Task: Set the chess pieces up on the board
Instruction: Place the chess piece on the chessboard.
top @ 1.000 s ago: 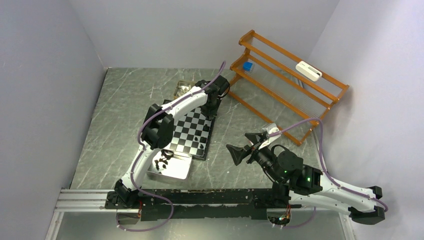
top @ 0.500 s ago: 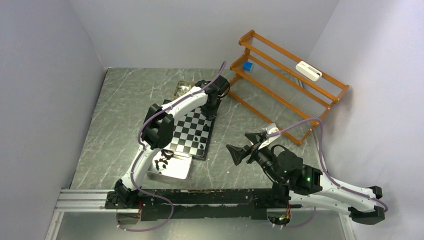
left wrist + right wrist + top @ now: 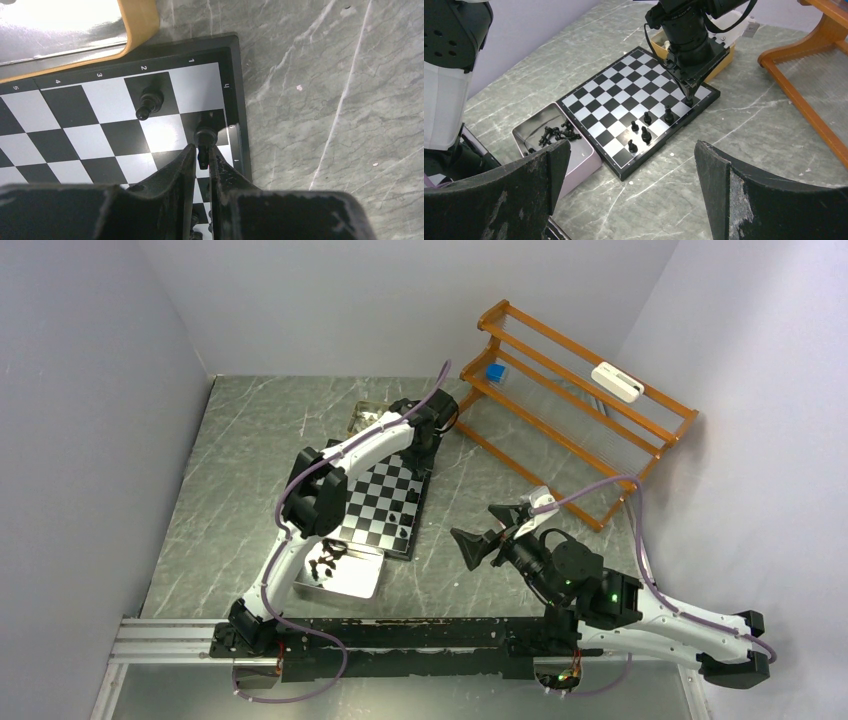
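Chequered board (image 3: 616, 97) on grey worktop (image 3: 739, 135), five black chess pieces (image 3: 645, 134) near its right edge, left gripper (image 3: 688, 96) tipped down at the far corner, apparently pinching a black piece (image 3: 689, 102), right gripper (image 3: 631, 146) fingers spread wide.

On my overhead feed, a grey stone-look tabletop (image 3: 250, 440) with pale veins is boxed in by three plain, pale lavender-grey walls: one at nine o'clock (image 3: 90, 440), one at twelve (image 3: 400, 300) and one at three (image 3: 760, 440). Between one and two o'clock a tiered orange wooden rack (image 3: 580, 430) stands by the three o'clock wall, carrying a small blue item (image 3: 494, 371) and a white device (image 3: 617, 381). An aluminium rail (image 3: 160, 638) runs along six o'clock. The light looks soft and even.
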